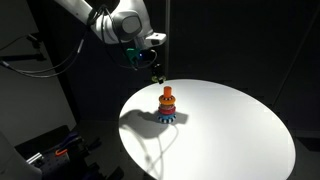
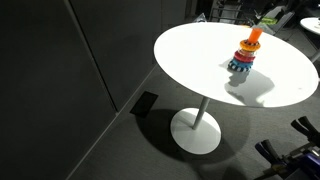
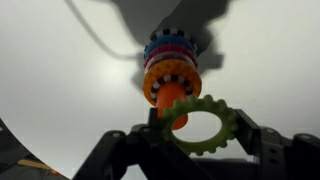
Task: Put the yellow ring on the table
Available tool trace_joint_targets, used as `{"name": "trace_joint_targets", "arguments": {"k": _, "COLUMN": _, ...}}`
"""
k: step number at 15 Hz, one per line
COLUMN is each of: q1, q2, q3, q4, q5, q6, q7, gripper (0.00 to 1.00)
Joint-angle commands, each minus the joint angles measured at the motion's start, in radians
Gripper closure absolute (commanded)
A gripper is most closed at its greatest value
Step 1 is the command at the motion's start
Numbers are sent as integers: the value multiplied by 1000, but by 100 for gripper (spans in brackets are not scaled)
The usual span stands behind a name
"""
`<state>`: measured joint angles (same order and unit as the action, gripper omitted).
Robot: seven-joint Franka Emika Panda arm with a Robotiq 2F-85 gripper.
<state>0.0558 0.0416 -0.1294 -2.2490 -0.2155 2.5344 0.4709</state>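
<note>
My gripper (image 3: 200,128) is shut on the yellow ring (image 3: 226,138), a small yellow-green toothed ring, and holds it in the air just above the orange tip of the stacking toy (image 3: 168,70). The toy, with several coloured rings on it, stands on the round white table (image 3: 60,80). In both exterior views the gripper (image 1: 156,72) (image 2: 266,20) hovers above and slightly beside the toy (image 1: 168,105) (image 2: 244,57), near the far part of the table (image 1: 240,130) (image 2: 195,50). The ring shows as a yellow-green spot (image 2: 268,19).
The table stands on a white pedestal foot (image 2: 196,131) over a dark floor. Dark wall panels (image 2: 70,70) stand beside it. Black equipment (image 1: 50,150) sits low near the table's edge. The toy is the only thing on the tabletop.
</note>
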Motion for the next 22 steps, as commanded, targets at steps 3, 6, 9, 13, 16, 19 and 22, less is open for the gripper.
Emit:
{"name": "trace_joint_targets", "arguments": {"k": 3, "q1": -33, "q2": -51, "q3": 58, "q4": -88, "q5": 117, "q6": 0, "q7": -131, "gripper": 51}}
{"name": "trace_joint_targets", "arguments": {"k": 6, "q1": -28, "q2": -36, "q3": 80, "q4": -110, "q5": 168, "q6": -1, "q7": -169, "gripper": 51}}
{"name": "trace_joint_targets", "arguments": {"k": 9, "q1": -26, "q2": -13, "q3": 96, "q4": -126, "q5": 170, "q6": 1, "q7": -164, "gripper": 51}}
{"name": "trace_joint_targets", "arguments": {"k": 13, "q1": -25, "q2": 34, "q3": 102, "q4": -136, "q5": 150, "q6": 8, "q7": -144, "gripper": 51}}
{"name": "trace_joint_targets", "arguments": {"k": 16, "q1": -22, "q2": 85, "q3": 96, "q4": -133, "q5": 134, "q6": 30, "q7": -128, "gripper": 51}}
{"name": "trace_joint_targets", "arguments": {"k": 19, "q1": -15, "q2": 145, "q3": 85, "q4": -123, "q5": 119, "q6": 68, "q7": -114, "gripper": 51}}
{"name": "trace_joint_targets", "arguments": {"k": 22, "q1": -4, "q2": 199, "q3": 69, "q4": -115, "q5": 101, "q6": 110, "q7": -100, "gripper": 51}}
